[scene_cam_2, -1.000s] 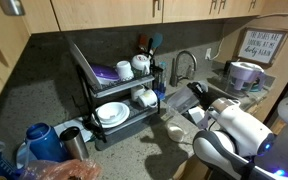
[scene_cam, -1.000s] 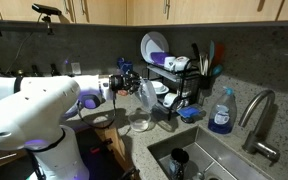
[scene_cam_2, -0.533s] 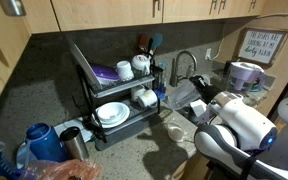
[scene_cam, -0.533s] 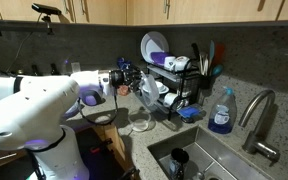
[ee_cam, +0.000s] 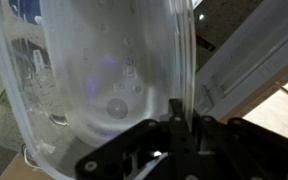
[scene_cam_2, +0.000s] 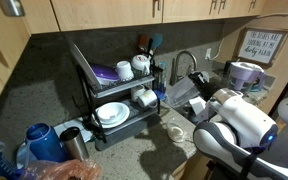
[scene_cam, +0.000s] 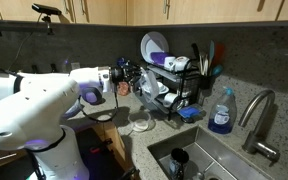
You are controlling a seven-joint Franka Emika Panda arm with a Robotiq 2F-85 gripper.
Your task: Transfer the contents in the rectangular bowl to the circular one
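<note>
Although the rectangular bowl (ee_cam: pixel 104 70) fills most of the wrist view, its far edges are cut off by the frame. Only small droplets or specks and a faint purple glint show on its translucent wall; whether anything else lies inside cannot be made out. At the bottom of that view the gripper (ee_cam: pixel 181 122) pinches the bowl's rim, one dark finger on each side of the thin plastic edge, clenched tight on it.

In an exterior view the rectangular bowl (scene_cam: pixel 149 92) hangs in the air, tipped steeply on its side in front of the dish rack (scene_cam: pixel 179 78). It is above the circular one (scene_cam: pixel 140 124), which stands on the speckled counter (scene_cam: pixel 184 135) near the sink (scene_cam: pixel 209 160). The fingers are lost there in a dark cluster of cables and metal at the wrist, and whether anything is pouring out is too small to tell.

From the opposite side the rectangular bowl (scene_cam_2: pixel 182 94) is only a pale grey blur between the faucet (scene_cam_2: pixel 184 65) and the robot's white arm (scene_cam_2: pixel 239 125). The arm's bulk hides little of the gripper. The circular one (scene_cam_2: pixel 174 131) shows as a small dim ring on the counter below the raised bowl, apart from it, its inside unreadable.
</note>
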